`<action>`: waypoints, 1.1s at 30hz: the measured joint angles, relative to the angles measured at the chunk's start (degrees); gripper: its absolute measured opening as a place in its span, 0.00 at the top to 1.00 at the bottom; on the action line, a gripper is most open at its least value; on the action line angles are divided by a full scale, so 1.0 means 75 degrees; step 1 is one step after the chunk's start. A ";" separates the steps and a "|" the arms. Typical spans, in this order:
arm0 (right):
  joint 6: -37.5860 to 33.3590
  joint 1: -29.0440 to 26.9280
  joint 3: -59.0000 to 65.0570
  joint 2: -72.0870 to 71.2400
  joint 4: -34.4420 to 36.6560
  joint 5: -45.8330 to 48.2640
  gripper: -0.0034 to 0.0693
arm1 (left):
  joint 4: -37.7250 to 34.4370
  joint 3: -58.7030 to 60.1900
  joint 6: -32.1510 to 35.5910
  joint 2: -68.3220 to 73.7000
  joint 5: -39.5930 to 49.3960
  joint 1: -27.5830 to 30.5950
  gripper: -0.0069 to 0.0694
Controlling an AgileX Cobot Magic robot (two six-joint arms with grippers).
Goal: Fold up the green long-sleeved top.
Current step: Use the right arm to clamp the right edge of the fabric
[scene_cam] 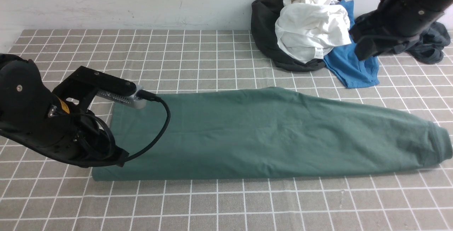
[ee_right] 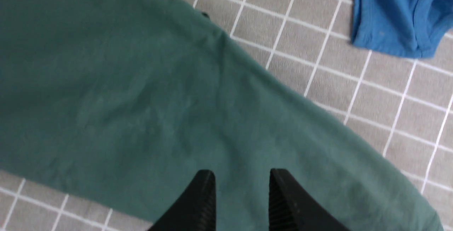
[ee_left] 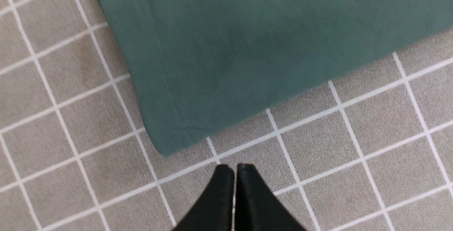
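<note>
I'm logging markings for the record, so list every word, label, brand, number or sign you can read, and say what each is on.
No text can be read in these views.
White tag on the white garment: fine print, too small to read.
Green long-sleeved top: none visible.
Blue garment: none visible.

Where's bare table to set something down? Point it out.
Bare: left of the black garment, behind the green top; also the near strip before the top. Crowded: far right, with white cloth, blue cloth and right arm.
</note>
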 joint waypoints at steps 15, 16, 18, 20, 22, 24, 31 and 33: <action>0.1729 -0.1037 0.4469 -0.1441 -0.1452 -0.1743 0.56 | -0.0559 0.0000 0.0624 -0.0054 -0.0188 0.0000 0.92; 0.1841 -0.1295 0.4642 -0.1441 -0.1470 -0.2065 0.52 | -0.0561 0.0000 0.0641 -0.0054 -0.0193 0.0000 0.92; 0.2129 -0.1788 0.4921 -0.1403 -0.1498 -0.2670 0.44 | -0.0567 0.0000 0.0658 -0.0054 -0.0203 0.0000 0.92; 0.2405 -0.2357 0.5069 -0.1138 -0.1529 -0.3279 0.30 | -0.0575 0.0000 0.0684 -0.0054 -0.0258 0.0000 0.92; 0.2533 -0.2603 0.5082 -0.0795 -0.1522 -0.3673 0.22 | -0.0581 0.0000 0.0700 -0.0054 -0.0295 0.0000 0.92; 0.2541 -0.2687 0.5082 -0.0432 -0.1427 -0.3997 0.17 | -0.0583 0.0000 0.0701 -0.0054 -0.0295 0.0000 0.92; 0.2076 -0.2577 0.5082 0.0758 -0.0579 -0.4923 0.15 | -0.0583 0.0051 0.0701 -0.0054 -0.0280 0.0000 0.92; 0.2019 -0.2567 0.5082 0.0936 -0.0510 -0.5031 0.18 | -0.0583 0.0051 0.0701 -0.0054 -0.0239 0.0000 0.92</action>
